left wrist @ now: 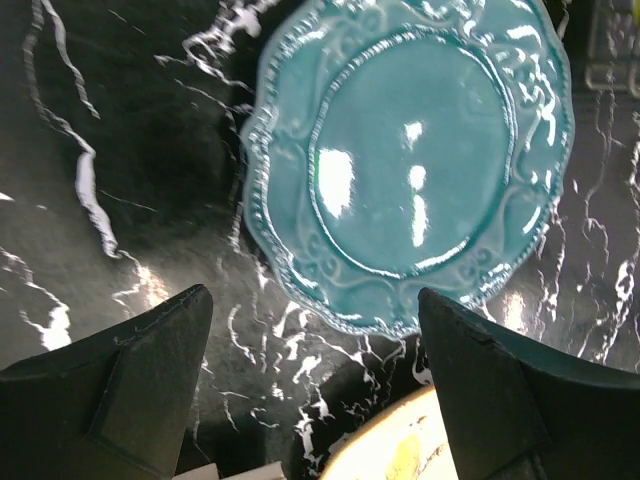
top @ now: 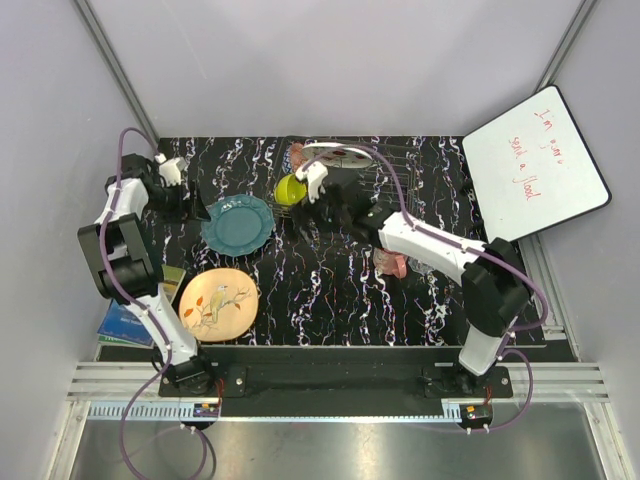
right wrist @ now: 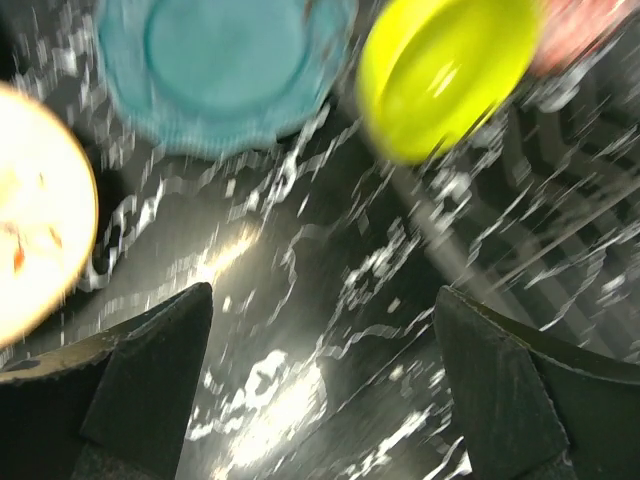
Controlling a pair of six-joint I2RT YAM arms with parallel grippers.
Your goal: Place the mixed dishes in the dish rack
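Observation:
The dark wire dish rack stands at the back centre. The white plate with red slices rests in it, and the lime-yellow bowl sits tilted at its left end. The teal plate and the peach floral plate lie flat on the table. The pink mug lies under my right forearm. My left gripper is open and empty just left of the teal plate. My right gripper is open and empty, below the bowl. I cannot make out the clear glass.
A white board with red writing leans at the back right. A blue-green book lies at the front left beside the left arm. The table is black marbled. The right wrist view is motion-blurred; a reddish dish shows at its top right.

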